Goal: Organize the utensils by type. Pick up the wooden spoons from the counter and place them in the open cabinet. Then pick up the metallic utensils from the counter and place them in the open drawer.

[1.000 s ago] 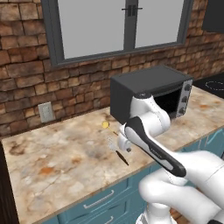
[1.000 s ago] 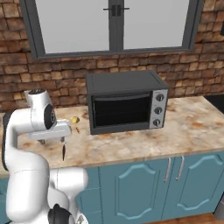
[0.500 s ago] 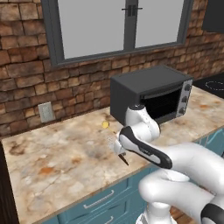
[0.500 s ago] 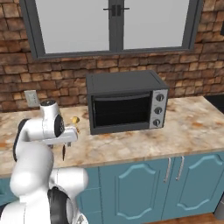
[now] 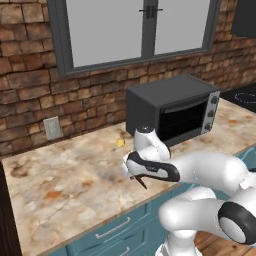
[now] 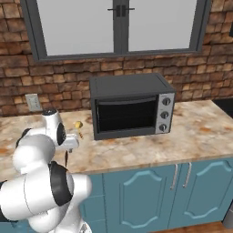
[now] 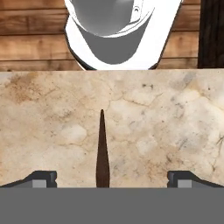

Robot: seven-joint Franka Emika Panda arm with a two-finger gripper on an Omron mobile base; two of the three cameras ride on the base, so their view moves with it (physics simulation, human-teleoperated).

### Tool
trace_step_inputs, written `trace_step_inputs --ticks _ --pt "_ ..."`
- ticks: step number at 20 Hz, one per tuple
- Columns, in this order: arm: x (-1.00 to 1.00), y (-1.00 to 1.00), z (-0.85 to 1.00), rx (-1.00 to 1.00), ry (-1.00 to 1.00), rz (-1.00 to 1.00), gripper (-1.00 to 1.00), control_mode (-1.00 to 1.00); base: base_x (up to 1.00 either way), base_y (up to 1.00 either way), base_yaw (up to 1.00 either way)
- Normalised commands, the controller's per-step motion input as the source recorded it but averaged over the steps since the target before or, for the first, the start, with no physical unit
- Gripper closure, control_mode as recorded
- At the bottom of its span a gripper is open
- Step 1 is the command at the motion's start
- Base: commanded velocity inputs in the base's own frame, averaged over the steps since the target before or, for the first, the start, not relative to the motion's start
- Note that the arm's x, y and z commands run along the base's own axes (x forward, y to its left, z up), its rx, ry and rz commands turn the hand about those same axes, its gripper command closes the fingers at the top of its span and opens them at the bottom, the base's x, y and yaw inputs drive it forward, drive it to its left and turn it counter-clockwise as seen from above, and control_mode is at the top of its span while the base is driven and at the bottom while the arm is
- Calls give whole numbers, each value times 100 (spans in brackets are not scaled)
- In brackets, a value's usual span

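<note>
A: What does the hand view show that the others do not?

B: It looks down at the counter. A slim dark handle lies flat between the two finger tips. The gripper has its claw spread wide apart, one tip on each side of the handle, not touching it.

A: And the base views?

B: The left base view shows a small gold utensil on the counter, near the toaster oven. The right base view shows that gold piece too, just left of the toaster oven. A thin dark piece sticks out by the arm.

A: Is there room to move?

B: Yes. The stone to the left of the arm is bare in the left base view. The dark handle lies near the front edge, above the teal drawers.

A: Any writing?

B: I cannot read any
</note>
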Motion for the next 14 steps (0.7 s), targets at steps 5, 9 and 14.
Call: trace_step_inputs --ticks 5,9,14 --pt "50 0 -10 0 1 0 -100 -100 0 0 0" --pt "26 8 -16 0 0 0 -100 -100 0 0 0" --pt "2 4 -27 0 0 0 -100 -100 0 0 0"
